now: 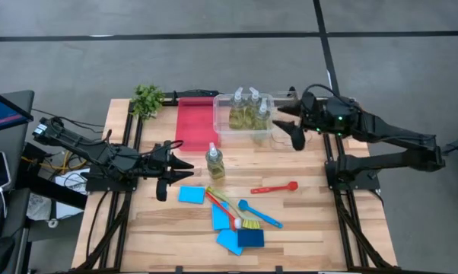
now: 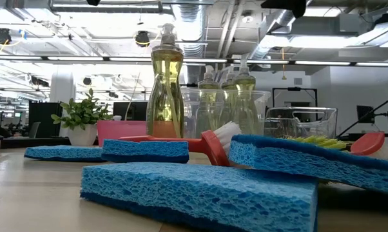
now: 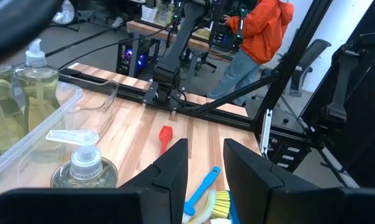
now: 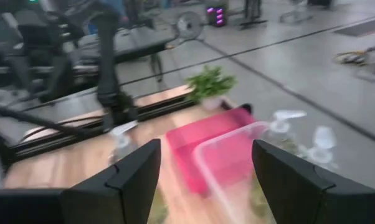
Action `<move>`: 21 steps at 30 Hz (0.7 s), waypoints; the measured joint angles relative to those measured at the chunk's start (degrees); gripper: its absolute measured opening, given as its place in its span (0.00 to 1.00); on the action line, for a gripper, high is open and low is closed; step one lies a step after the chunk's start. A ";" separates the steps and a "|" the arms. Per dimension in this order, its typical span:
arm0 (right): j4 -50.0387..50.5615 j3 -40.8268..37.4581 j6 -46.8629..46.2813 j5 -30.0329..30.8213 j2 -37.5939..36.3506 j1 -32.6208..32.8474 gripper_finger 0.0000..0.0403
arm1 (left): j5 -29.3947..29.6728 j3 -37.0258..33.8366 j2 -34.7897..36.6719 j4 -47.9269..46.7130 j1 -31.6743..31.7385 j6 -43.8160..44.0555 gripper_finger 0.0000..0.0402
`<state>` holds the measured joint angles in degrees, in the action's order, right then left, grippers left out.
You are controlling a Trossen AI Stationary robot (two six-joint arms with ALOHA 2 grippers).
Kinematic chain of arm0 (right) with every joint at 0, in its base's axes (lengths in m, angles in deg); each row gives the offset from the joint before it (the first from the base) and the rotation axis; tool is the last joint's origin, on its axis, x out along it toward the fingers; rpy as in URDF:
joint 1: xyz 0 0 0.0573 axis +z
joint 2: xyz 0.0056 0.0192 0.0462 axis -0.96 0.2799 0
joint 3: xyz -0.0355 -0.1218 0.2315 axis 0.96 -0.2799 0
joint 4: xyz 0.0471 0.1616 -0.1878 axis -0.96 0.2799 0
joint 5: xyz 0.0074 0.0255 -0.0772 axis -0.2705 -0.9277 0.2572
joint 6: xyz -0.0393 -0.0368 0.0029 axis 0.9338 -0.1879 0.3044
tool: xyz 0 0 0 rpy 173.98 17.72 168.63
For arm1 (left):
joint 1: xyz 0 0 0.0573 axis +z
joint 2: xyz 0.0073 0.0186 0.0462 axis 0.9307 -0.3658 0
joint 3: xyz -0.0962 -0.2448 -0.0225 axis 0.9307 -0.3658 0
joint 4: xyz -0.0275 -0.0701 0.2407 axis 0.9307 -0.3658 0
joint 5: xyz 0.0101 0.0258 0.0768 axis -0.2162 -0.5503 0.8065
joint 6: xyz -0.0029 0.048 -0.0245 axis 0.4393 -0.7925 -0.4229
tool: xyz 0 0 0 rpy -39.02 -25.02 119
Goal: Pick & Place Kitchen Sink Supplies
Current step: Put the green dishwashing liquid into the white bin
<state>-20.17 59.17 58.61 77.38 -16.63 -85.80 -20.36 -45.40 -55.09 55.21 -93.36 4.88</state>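
From above, we see the left tool [image 1: 170, 169] hovering low over the tabletop [image 1: 313, 228], fingers parted and empty, with a lone bottle [image 1: 214, 162] standing just beside it toward the table's middle. A light blue sponge [image 1: 191, 195] lies near that tool. The right tool [image 1: 292, 125] hangs at the edge of the clear bin [image 1: 223, 133], fingers spread wide, holding nothing; three bottles [image 1: 249, 111] stand inside the bin. A red brush [image 1: 275, 186] lies alone on the wood, well apart from both tools. Closer to the front edge, more sponges [image 1: 240, 239] lie jumbled with a blue brush [image 1: 259, 214] and a yellow-bristled brush [image 1: 230, 209]; how they overlap is hard to make out. A red tray [image 1: 194, 125] sits beside the bin, and a small plant [image 1: 147, 99] stands at the far corner.

In the low view, only the tips of both tools show at the top edge. Blue sponges [image 2: 200, 193] fill the foreground and hide most of the brushes; the lone bottle [image 2: 165, 90] rises behind them, with the binned bottles [image 2: 227, 103] farther back.

From the left wrist, we look between the parted fingers [image 3: 172, 171] at the blue brush [image 3: 201, 190] and the red brush [image 3: 166, 137]; the lone bottle's pump [image 3: 81, 158] is close by, cut off below. A person in orange [image 3: 262, 25] stands beyond the table.

The right wrist view is smeared: we make out wide-set fingers [image 4: 137, 174], the tray [image 4: 206, 149], the bin [image 4: 237, 162] and the plant [image 4: 209, 84].
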 joint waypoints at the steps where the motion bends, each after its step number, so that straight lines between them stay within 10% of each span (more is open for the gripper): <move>1: 0.60 0.00 -0.38 -0.18 -0.38 0.77 0.61 | 0.00 0.00 0.00 0.00 0.01 -0.02 0.26; 21: 0.66 0.00 -1.98 0.51 -0.75 14.64 0.61 | -0.01 0.02 -9.94 0.01 8.76 -3.43 0.26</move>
<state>-19.51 59.17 56.63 77.90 -17.39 -71.16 -20.37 -45.38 -65.03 55.22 -84.60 1.45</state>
